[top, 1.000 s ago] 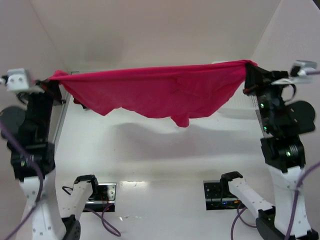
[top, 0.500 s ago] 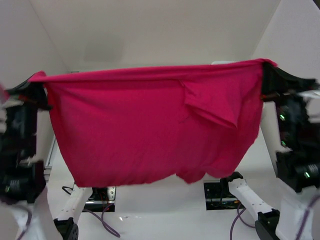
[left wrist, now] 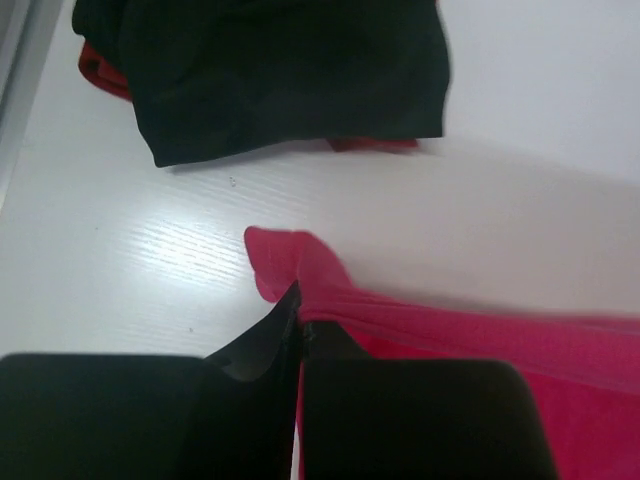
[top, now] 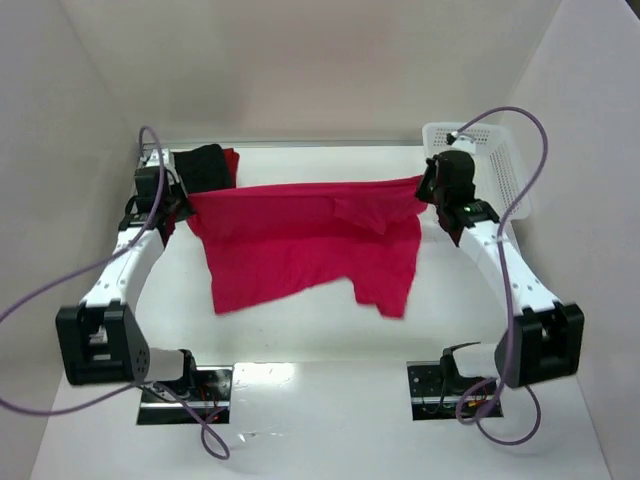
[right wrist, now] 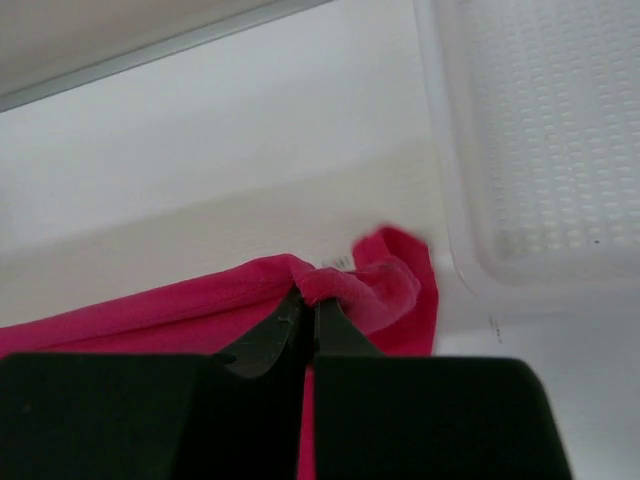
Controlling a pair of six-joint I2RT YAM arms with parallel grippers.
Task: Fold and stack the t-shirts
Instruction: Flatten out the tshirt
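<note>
The crimson-pink t-shirt (top: 300, 245) is stretched between my two grippers over the far half of the table, its lower part lying on the surface. My left gripper (top: 178, 203) is shut on its left corner (left wrist: 290, 262). My right gripper (top: 428, 190) is shut on its right corner (right wrist: 385, 280). A folded black t-shirt (top: 205, 166) lies at the far left on a darker red t-shirt (top: 231, 165); both show in the left wrist view, the black one (left wrist: 270, 70) above the red edge (left wrist: 100, 72).
A white perforated basket (top: 492, 160) stands at the far right, close to my right gripper; it also shows in the right wrist view (right wrist: 545, 130). Walls enclose the table at the back and sides.
Both arms have swung the shirt from held high near the camera down and away to the far part of the table, where it now lies partly spread.
</note>
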